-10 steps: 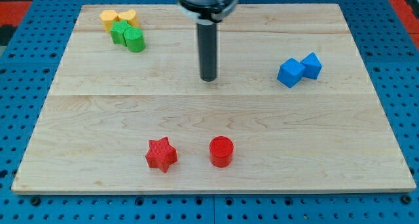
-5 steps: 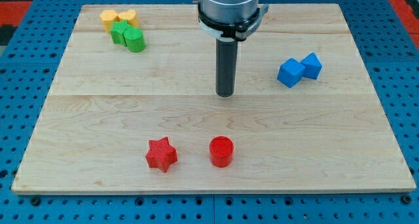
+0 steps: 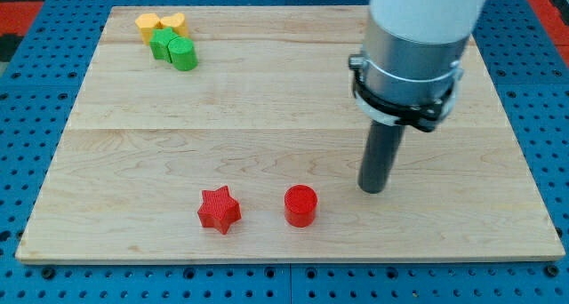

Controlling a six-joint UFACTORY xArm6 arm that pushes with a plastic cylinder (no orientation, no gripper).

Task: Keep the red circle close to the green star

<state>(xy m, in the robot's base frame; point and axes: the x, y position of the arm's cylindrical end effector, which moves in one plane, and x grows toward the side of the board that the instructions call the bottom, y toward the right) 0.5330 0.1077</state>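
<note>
The red circle [image 3: 300,205] lies near the view's bottom, at the middle of the wooden board [image 3: 133,144]. My tip [image 3: 372,188] rests on the board just right of the red circle and slightly above it, a short gap apart. The green star [image 3: 163,44] sits at the view's top left, touching a green cylinder-like block [image 3: 183,53]. It is far from the red circle.
A red star [image 3: 219,210] lies left of the red circle. Two yellow blocks [image 3: 160,24] touch the green pair at the top left. My arm's body hides the spot at the right where the blue blocks stood earlier.
My tip has moved from the upper middle of the board down and to the right, ending beside the red circle. The arm now covers the blue blocks. No block has moved.
</note>
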